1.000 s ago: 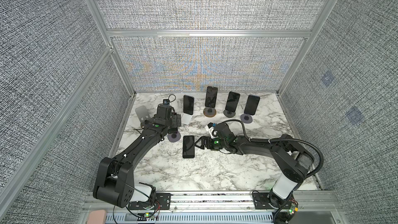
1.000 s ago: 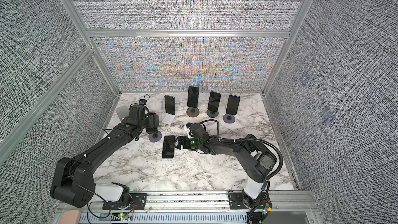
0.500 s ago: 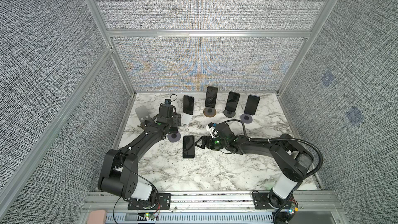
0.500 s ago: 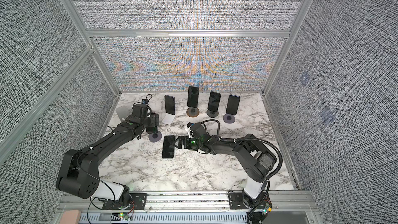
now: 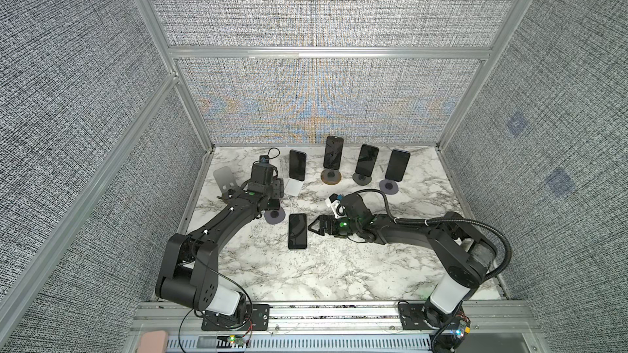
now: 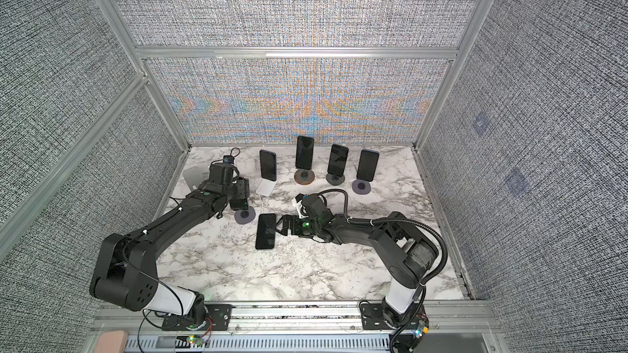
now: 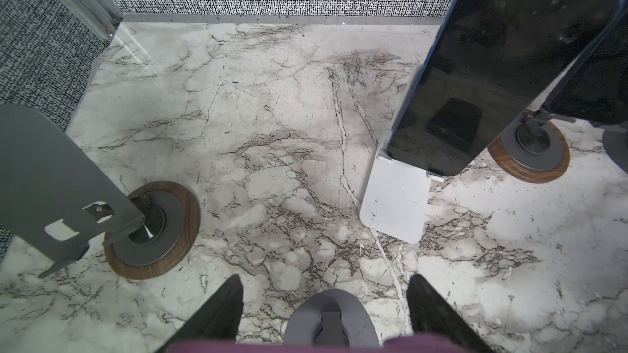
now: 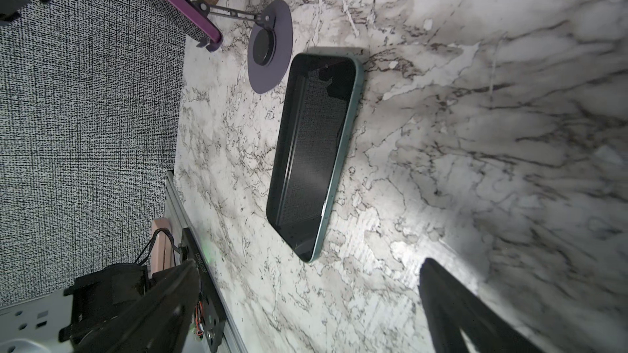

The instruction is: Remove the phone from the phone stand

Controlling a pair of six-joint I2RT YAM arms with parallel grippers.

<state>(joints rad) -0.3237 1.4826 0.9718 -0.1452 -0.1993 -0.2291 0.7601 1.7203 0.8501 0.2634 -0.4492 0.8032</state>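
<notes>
Counting progress: my right gripper [image 5: 313, 226] spread wide, empty, just beside green-edged phone [image 5: 297, 231] lying flat on marble table [image 5: 339, 266] (one already off, I judge). My left gripper [image 7: 324, 283] straddles purple phone [image 8: 176, 1], propped on purple stand [image 8: 270, 52]; cannot tell whether fingers press it. Lift not yet done. Beyond: grey stand [image 5: 224, 178] bare, back row of four phones [image 5: 332, 152] on stands. Print on rail bracket [image 8: 203, 263] unreadable; no brands visible.

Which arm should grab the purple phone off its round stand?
Left. The left arm holds its jaws astride the purple phone; the right arm has open jaws beside the dark green phone lying flat on the marble table.
</notes>
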